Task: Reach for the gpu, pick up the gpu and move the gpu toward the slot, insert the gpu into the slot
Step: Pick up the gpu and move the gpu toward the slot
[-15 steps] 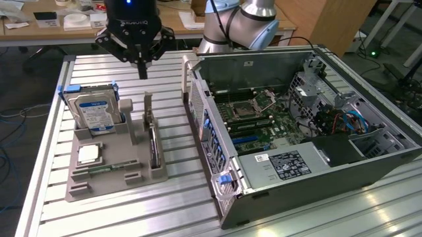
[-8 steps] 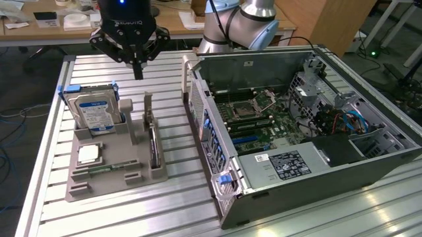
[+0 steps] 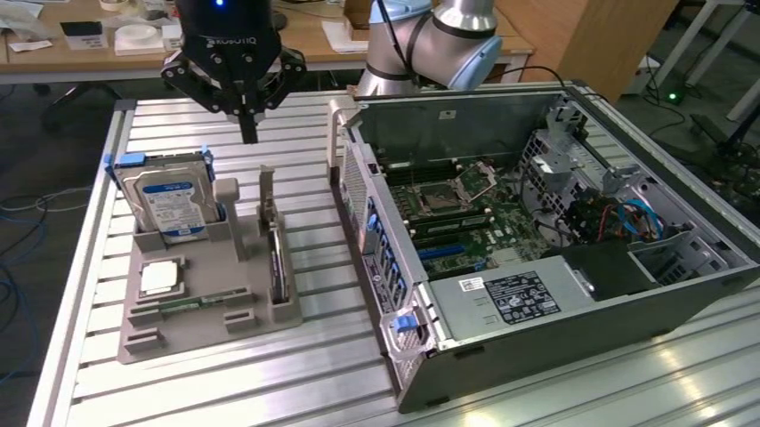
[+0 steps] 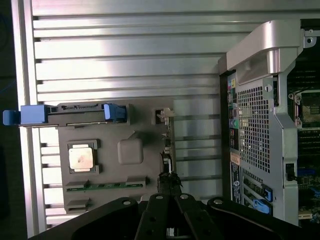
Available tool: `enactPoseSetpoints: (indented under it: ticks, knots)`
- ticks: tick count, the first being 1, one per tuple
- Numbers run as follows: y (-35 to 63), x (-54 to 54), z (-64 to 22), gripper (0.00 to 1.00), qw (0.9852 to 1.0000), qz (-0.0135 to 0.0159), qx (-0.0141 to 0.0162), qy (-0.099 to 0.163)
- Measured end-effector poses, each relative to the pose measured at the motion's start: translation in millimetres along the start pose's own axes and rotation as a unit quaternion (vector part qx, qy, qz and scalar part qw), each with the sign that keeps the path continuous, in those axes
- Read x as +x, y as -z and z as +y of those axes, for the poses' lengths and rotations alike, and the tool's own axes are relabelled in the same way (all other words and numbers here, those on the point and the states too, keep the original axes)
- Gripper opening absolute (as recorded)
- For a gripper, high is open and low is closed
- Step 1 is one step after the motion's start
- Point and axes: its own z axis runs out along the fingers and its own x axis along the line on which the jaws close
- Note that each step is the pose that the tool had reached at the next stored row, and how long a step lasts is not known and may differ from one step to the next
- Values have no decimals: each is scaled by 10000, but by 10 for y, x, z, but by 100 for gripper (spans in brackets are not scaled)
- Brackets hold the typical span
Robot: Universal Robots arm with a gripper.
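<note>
The gpu point(image 3: 276, 260) stands on edge in the right-hand groove of a grey holder tray point(image 3: 196, 320), its pale metal bracket point(image 3: 266, 191) rising at the far end. In the wrist view the gpu point(image 4: 167, 145) is a thin dark strip. My black gripper point(image 3: 248, 133) hangs high above the tray, shut with nothing between its fingers, clear of the card. Seen from the wrist, the gripper point(image 4: 170, 182) hides the card's near end. The slot point(image 3: 457, 250) is a long strip on the green motherboard inside the open computer case point(image 3: 392, 294).
A silver hard drive point(image 3: 166, 203) with blue clips stands upright in the tray's far left. A square processor point(image 3: 158, 277) and a narrow memory stick point(image 3: 190, 305) lie in the tray too. The case wall point(image 4: 260, 115) rises to the exterior view's right of the tray.
</note>
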Motion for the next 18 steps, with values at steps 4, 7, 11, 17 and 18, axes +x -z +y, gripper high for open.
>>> enactPoseSetpoints:
  ticks: [4,7,11,17,18]
  knots:
    - [0,0,0,11,10000,0,0,0]
    - [0,0,0,17,10000,0,0,0]
    - [0,0,0,29,10000,0,0,0]
    - [0,0,0,58,10000,0,0,0]
    - [0,0,0,58,10000,0,0,0]
